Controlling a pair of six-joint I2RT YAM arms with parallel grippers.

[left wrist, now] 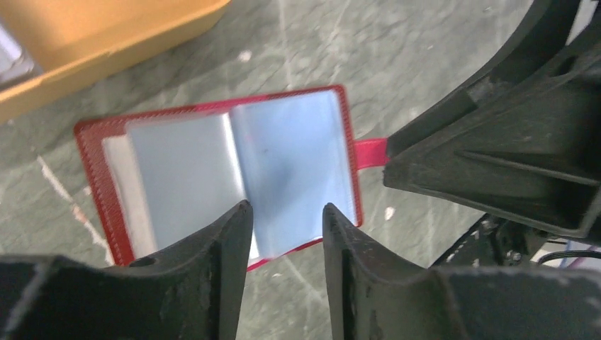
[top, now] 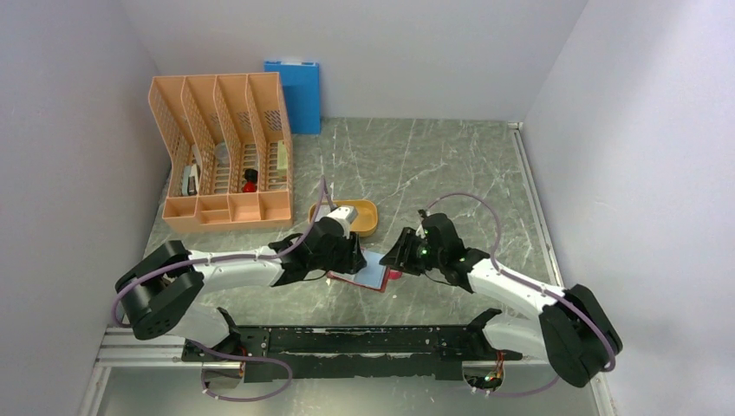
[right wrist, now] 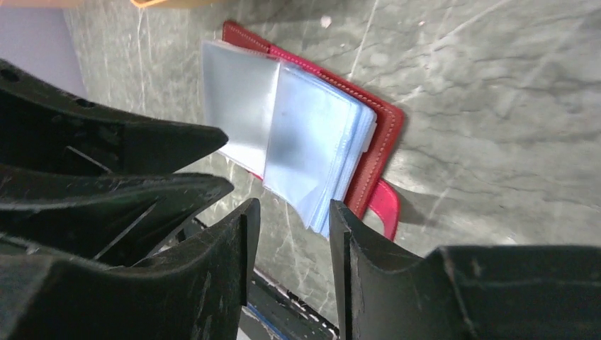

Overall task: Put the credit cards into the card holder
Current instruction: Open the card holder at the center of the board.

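The dark red card holder (top: 373, 274) lies open on the table, pale blue-grey pockets up. It also shows in the left wrist view (left wrist: 283, 156) and the right wrist view (right wrist: 305, 142). Its red tab (left wrist: 370, 152) points toward the right gripper. My left gripper (left wrist: 283, 207) is open and empty, just above the holder's near edge. My right gripper (right wrist: 288, 204) is open and empty, over the corner of the pockets by the tab (right wrist: 386, 205). The two grippers (top: 354, 260) (top: 396, 256) face each other across the holder. A pale sliver in the orange tray (left wrist: 10, 53) may be a card.
The orange oval tray (top: 370, 218) sits just behind the holder, partly hidden by the left wrist. A peach desk organiser (top: 225, 147) stands at the back left. A blue folder (top: 295, 91) leans on the back wall. Walls close in on three sides.
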